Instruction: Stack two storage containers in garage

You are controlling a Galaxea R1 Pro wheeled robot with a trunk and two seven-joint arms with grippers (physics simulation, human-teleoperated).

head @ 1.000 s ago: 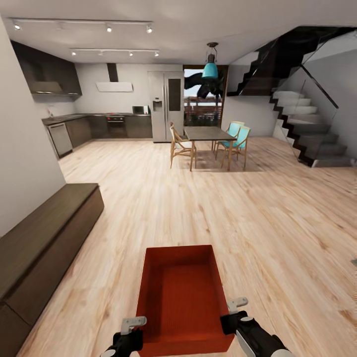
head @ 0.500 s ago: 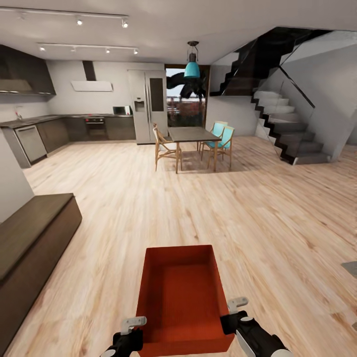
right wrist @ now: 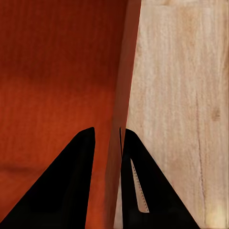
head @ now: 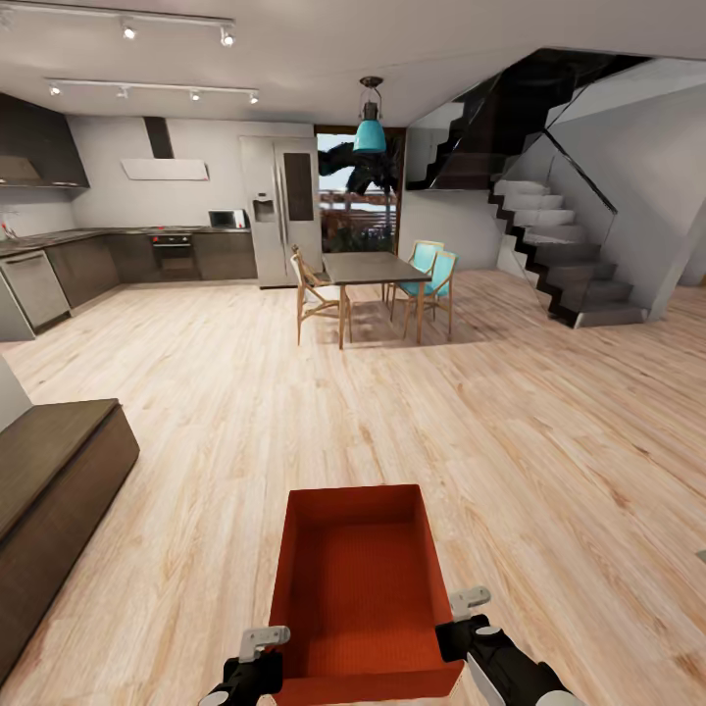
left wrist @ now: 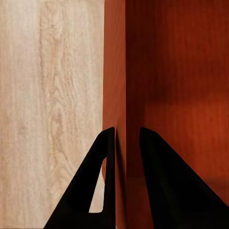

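Head view: both end effectors, left point(head: 257, 655) and right point(head: 465, 613), clench the bin's point(head: 359, 586) thin side walls; it looks light, rigid, slippery.

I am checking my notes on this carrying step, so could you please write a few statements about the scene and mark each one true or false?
1. The storage container is held between both end effectors. True: the left end effector and the right end effector each straddle a side wall.
2. The container is full of items. False: it is empty.
3. The floor below is dark grey concrete. False: it is light wood plank.
4. A dining table with chairs stands ahead. True.
5. The staircase is on the robot's left. False: it is ahead on the right.
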